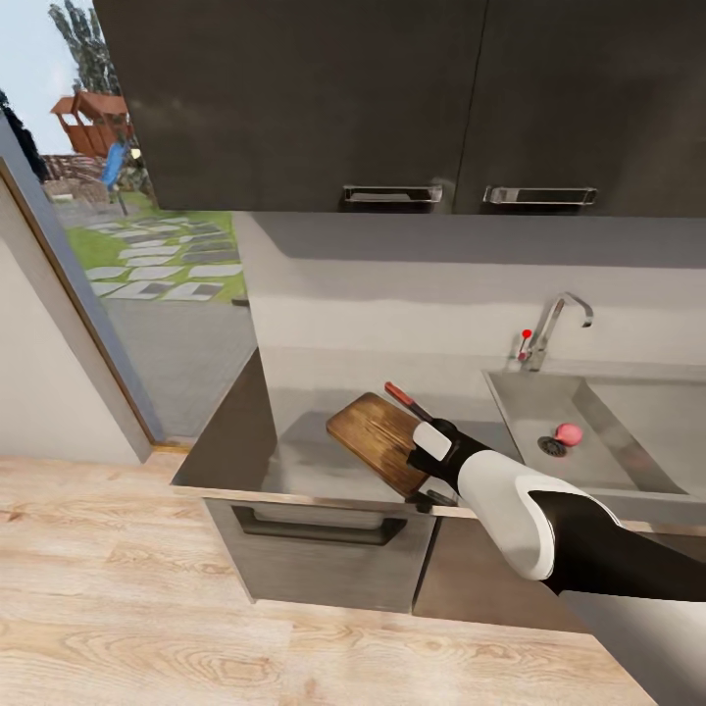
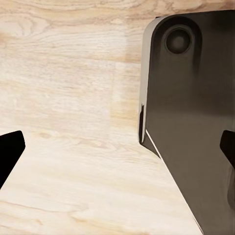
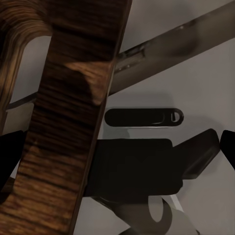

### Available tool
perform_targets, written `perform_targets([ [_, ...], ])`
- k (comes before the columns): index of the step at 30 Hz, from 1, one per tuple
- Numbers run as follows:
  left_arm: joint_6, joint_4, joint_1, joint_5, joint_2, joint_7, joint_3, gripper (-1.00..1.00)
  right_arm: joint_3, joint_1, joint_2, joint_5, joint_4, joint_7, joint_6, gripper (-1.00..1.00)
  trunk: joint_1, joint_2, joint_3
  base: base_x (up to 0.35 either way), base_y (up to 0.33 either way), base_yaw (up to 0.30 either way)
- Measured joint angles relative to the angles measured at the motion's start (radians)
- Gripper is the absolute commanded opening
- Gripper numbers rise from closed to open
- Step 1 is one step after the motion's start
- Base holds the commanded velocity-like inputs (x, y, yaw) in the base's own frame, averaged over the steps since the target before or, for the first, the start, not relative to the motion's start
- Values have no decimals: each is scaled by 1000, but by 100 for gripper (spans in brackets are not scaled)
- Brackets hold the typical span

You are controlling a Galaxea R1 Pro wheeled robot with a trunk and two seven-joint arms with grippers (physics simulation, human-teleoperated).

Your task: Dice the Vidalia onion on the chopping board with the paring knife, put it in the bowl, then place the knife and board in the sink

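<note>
The right gripper (image 1: 424,482) was at the near corner of the chopping board (image 1: 378,438), at the front edge of the countertop (image 1: 294,461). The board was tilted, its far side raised off the grey slab. In the right wrist view the board's edge (image 3: 73,122) ran between the two finger tips, but the pincer was spread wide open, not clenched on the board. The paring knife (image 1: 407,400) lay at the far edge of the board, the red-brown handle pointing away (whether it rested on the wood or beside it, I cannot tell).

The Vidalia onion (image 1: 568,432) was in the sink (image 1: 628,461), just beside the round drain, well apart from the board. The tap (image 1: 554,328) stood behind the basin.

The left gripper (image 2: 117,147) hung over the wood floor (image 2: 63,98) with its fingers spread wide and nothing between them.

The danger, in my judgement: a tilted board not held by the fingers could slip, or the knife could slide off the counter. The onion was not yet fetched, so moving the board now could also leave no flat place for cutting.
</note>
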Motion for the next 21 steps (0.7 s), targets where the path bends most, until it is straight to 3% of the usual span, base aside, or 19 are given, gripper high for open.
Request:
perform_targets([
  [6, 0, 0, 1, 0, -1, 0, 0, 100, -1, 0, 0, 1, 1, 0, 0, 100, 0, 0, 0, 0, 0, 0],
  [7, 0, 0, 0, 0, 0, 0, 0, 100, -1, 0, 0, 0, 1, -1, 0, -100, 0, 0, 0, 0, 0, 0],
  [21, 0, 0, 0, 0, 0, 0, 0, 100, -2, 0, 0, 0, 0, -1, 0, -100, 0, 0, 0, 0, 0, 0],
])
